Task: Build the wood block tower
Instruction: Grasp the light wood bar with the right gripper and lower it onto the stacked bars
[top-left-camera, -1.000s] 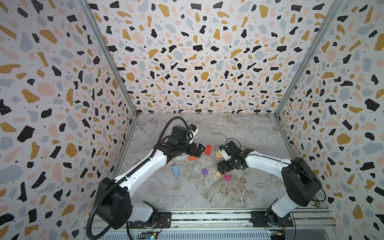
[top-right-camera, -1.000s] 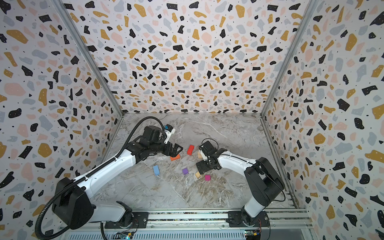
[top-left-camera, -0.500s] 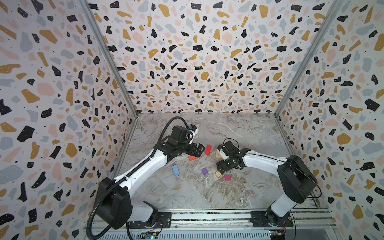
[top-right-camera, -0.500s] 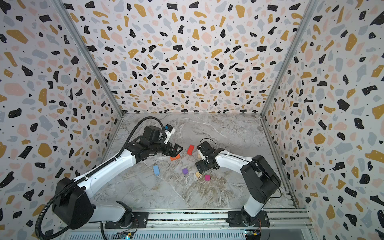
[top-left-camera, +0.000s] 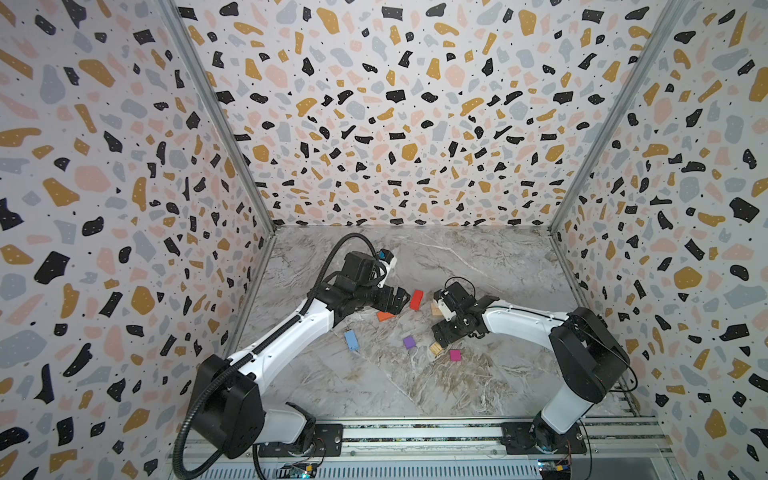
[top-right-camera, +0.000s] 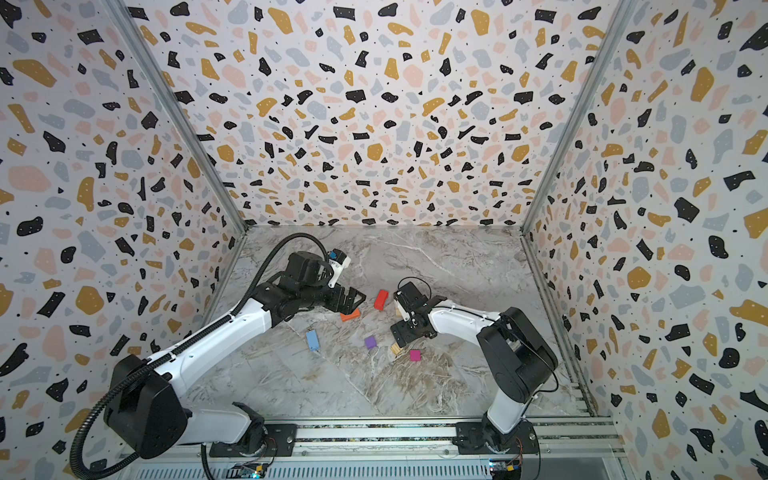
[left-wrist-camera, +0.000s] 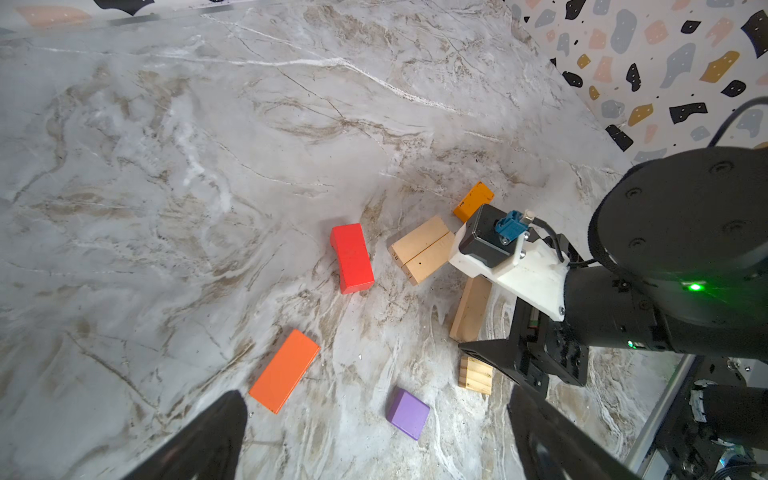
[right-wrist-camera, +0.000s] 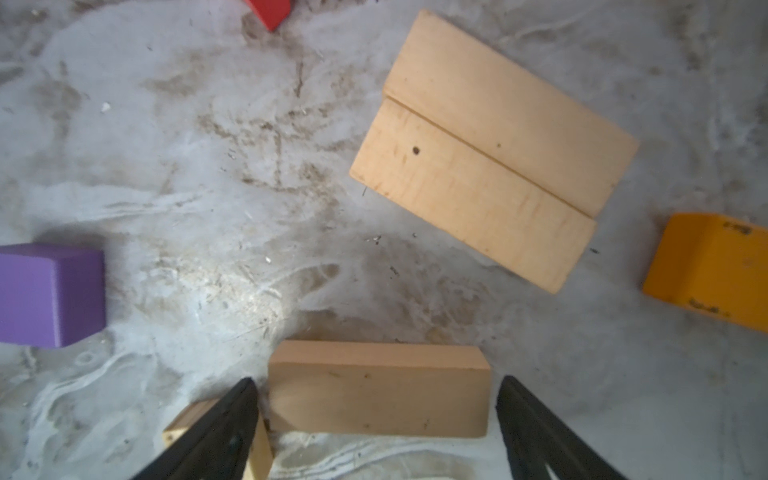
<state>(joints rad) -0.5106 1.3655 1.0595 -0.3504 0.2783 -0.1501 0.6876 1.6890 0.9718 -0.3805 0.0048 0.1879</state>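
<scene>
R jaws apart, straddle tan block (right-wrist-camera: 376, 390), slim gaps each end; L jaws apart.

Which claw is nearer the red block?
Left. The left claw sits just left of the red block in both top views; the right claw is farther, nearer the front, open, flanking a tan oblong block.

Nothing stacked yet, every block lies loose. Two tan oblongs (left-wrist-camera: 419, 241) touch side by side, red block (left-wrist-camera: 351, 257) near one end, amber block (left-wrist-camera: 473, 201) near the other. Orange block (left-wrist-camera: 284, 371) and light blue block (top-left-camera: 351, 340) lie flat, apart. Single tan oblong (right-wrist-camera: 378, 390), tan cube (left-wrist-camera: 476, 374), purple cube (left-wrist-camera: 407, 413) and magenta cube (top-left-camera: 454, 355) cluster close.
</scene>
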